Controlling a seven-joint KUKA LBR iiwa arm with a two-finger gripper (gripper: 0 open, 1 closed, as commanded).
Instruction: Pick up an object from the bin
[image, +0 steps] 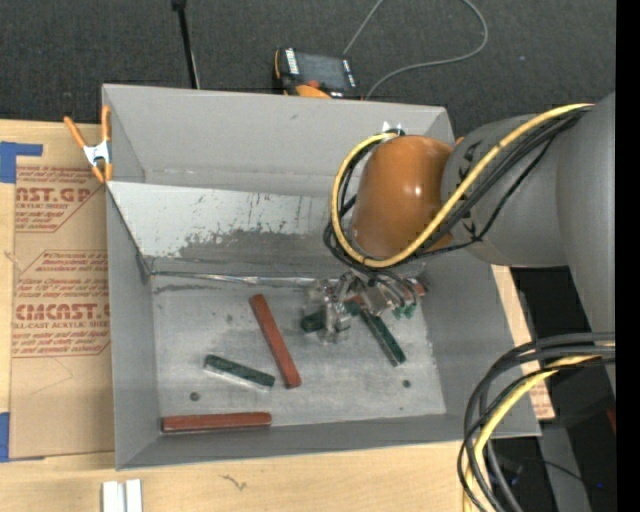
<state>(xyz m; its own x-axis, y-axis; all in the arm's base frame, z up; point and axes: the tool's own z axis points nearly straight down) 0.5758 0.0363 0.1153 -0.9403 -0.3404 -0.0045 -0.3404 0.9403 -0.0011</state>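
My gripper (334, 306) hangs low over the right middle of the bin floor, under the orange wrist cover. A small dark green piece (313, 323) lies right at its lower left tip; whether it is gripped I cannot tell. A dark green stick (386, 340) lies slanted just to the right of the gripper, its upper end hidden under it. A red-brown stick (274, 340) lies diagonally a short way to the left.
Another dark green stick (239, 371) lies on the floor at the lower left. A second red-brown stick (216, 422) rests along the front wall. The bin's sloped back wall rises close behind the gripper.
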